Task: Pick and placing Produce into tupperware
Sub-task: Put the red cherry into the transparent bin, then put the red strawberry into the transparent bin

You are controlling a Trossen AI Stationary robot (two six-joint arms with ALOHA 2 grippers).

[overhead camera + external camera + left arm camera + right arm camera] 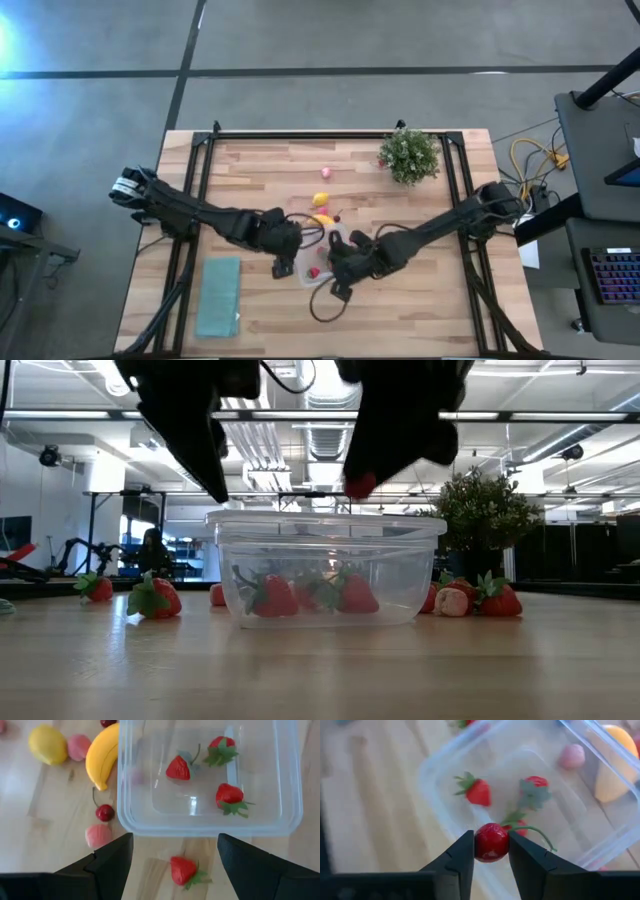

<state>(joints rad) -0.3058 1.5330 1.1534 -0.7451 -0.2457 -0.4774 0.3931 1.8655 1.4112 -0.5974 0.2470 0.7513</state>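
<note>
Three red toy strawberries [179, 767] already inside the clear square plastic tupperware [131, 817], centre of the high view. Right end effector [491, 851] pinching a red cherry [491, 841] above it; release next. Left end effector [175, 854] open, empty, beside the rim.

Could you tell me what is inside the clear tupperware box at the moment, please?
Three red strawberries lie inside the tupperware. The right hand holds a cherry above it, hiding part of the third strawberry in its own view.
</note>
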